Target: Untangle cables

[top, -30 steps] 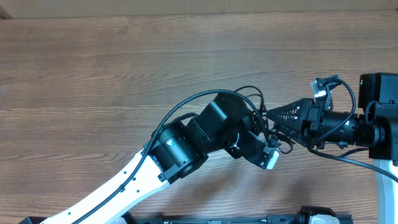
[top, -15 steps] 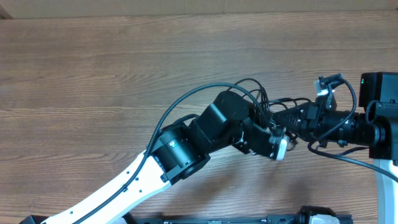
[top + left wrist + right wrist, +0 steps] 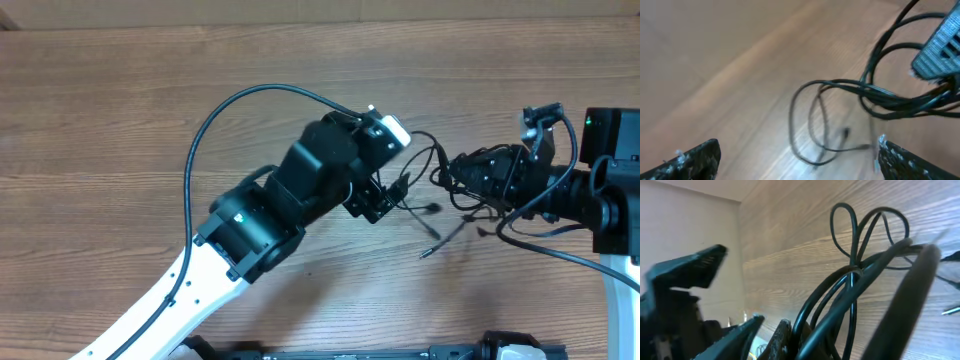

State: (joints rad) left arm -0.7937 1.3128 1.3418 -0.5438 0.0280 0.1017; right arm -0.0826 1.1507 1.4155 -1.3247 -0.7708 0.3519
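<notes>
The cables (image 3: 432,176) are thin black cords, bunched at the right gripper and trailing in loose loops toward the table's middle, with plug ends (image 3: 428,252) hanging above the wood. My right gripper (image 3: 458,176) is shut on the bunch; in the right wrist view the cords (image 3: 855,275) run out from between its jaws (image 3: 790,332). My left gripper (image 3: 385,198) is just left of the loops, open wide and holding nothing. In the left wrist view its fingertips (image 3: 695,159) frame the loops (image 3: 812,127) hanging above the table, and the gripper (image 3: 800,161) touches none of them.
The wooden table (image 3: 150,120) stretches away to the left and back. The left arm's own thick black cable (image 3: 230,110) arches over its wrist. The right arm's base (image 3: 615,190) stands at the right edge.
My left gripper has opened, let go of the cords and swung back and to the left. My right gripper has shut on the bunch and drawn it a little to the right.
</notes>
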